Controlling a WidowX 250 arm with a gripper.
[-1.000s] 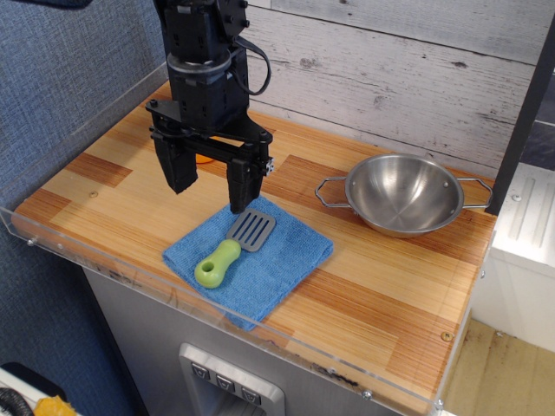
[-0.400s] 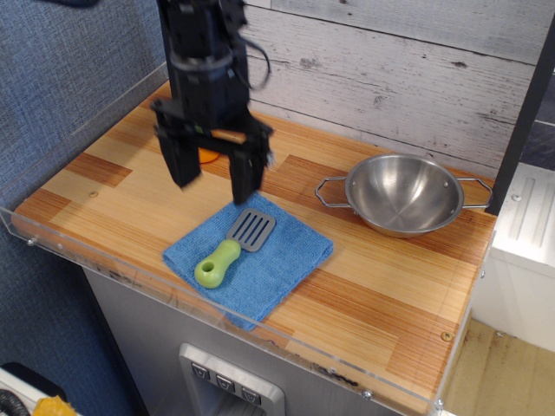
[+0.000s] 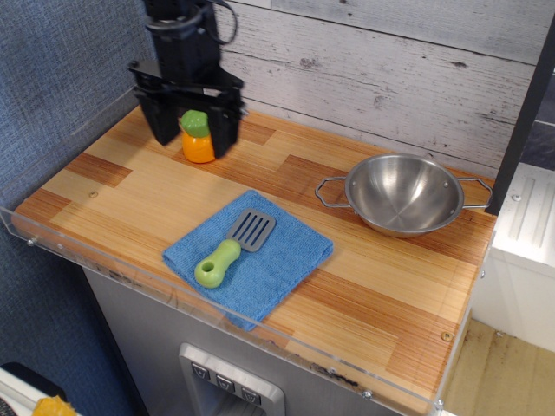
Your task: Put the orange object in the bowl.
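**Jaws Spread Around Toy Fruit at Counter's Far Left Corner**

My gripper (image 3: pixel 192 139) hung over the far left corner of the wooden counter (image 3: pixel 381 286), near the plank wall (image 3: pixel 416 61), with my two black fingers (image 3: pixel 159 121) pointing straight down and standing apart. Between them sat the orange object (image 3: pixel 197 138), upright on the wood, its bumpy green cap on top and its round orange body below. Its long axis ran vertically, cap toward my wrist, with no visible lean to either side. One finger stood just to the left of the fruit and the other just to its right; my jaws were spread wide and whether either pad touched the fruit could not be made out.

The bowl (image 3: pixel 404 192) rested well apart from the fruit, toward the far right corner, mouth up, its two wire loop handles pointing left and right along the counter's length.

Near the middle of the front edge a blue cloth (image 3: pixel 277 260) lay flat, turned so one corner pointed at the clear guard (image 3: pixel 52 238) along the front. On the cloth lay a spatula (image 3: pixel 232 247), its green handle toward the front left and its slotted grey blade toward the far right.
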